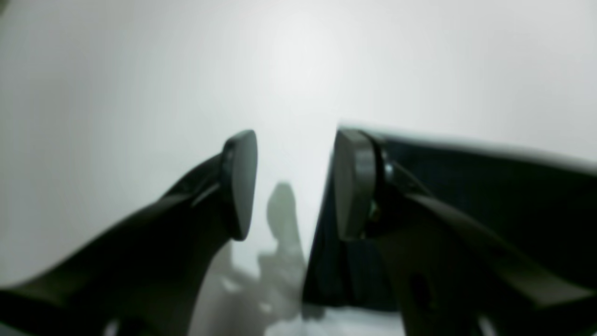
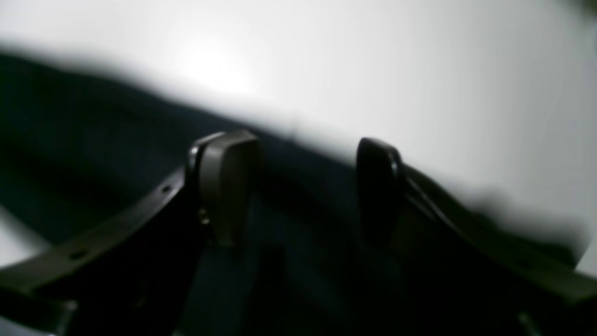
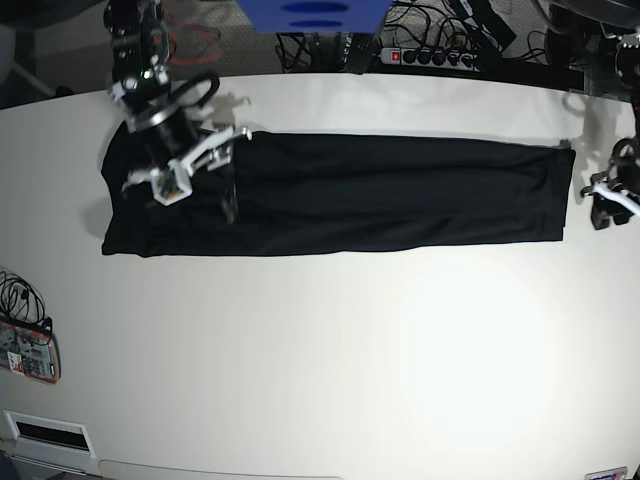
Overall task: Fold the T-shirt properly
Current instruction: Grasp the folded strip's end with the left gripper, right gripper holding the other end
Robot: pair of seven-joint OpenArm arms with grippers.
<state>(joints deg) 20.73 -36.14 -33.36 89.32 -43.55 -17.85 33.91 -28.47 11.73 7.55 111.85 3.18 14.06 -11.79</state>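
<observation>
Closest to the wrist cameras, both sets of fingers are seen standing apart with nothing between them. The left gripper is held at the edge of the T-shirt, one pad over dark cloth and the other over bare table; in the base view it sits just beside the shirt's right-hand end. The right gripper is poised over black fabric, and in the base view it hangs above the shirt's left-hand portion.

The T-shirt is laid out as a long, narrow black band across the far half of the white table, already doubled lengthwise by the look of it. The next fold is judged to be an end-over-end one. It would be done well if each end were pinched through all its layers right at the hem, lifted only enough to clear the cloth beneath, and carried across evenly so that the edges are kept aligned and no crease is dragged in.

Beyond the shirt, a power strip and tangled cables are seen at the table's back edge, with a blue object at the top of the view.
</observation>
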